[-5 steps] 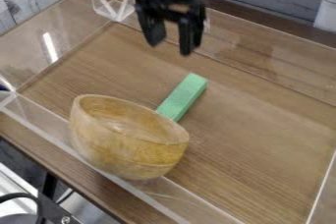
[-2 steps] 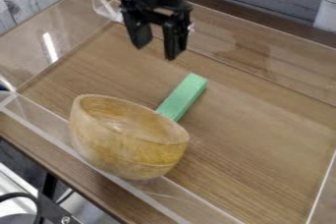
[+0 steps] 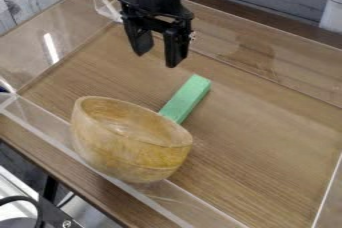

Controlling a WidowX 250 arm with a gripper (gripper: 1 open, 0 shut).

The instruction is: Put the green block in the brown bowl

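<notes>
The green block [image 3: 186,99], a slim bright bar, lies flat on the wooden tabletop, its near end touching or just behind the rim of the brown bowl [image 3: 131,138]. The bowl is wide, light brown and empty, standing at the front left. My black gripper [image 3: 156,48] hangs above and behind the block, a little to its left, pointing down. Its two fingers stand apart with nothing between them; it is open and clear of the block.
Clear acrylic walls [image 3: 274,67] fence the wooden tabletop [image 3: 254,142] on all sides, with the front wall [image 3: 80,177] close to the bowl. A grey plank wall runs behind the enclosure.
The gripper has shifted left and a little lower in the picture, still open. The block and bowl have not moved.
</notes>
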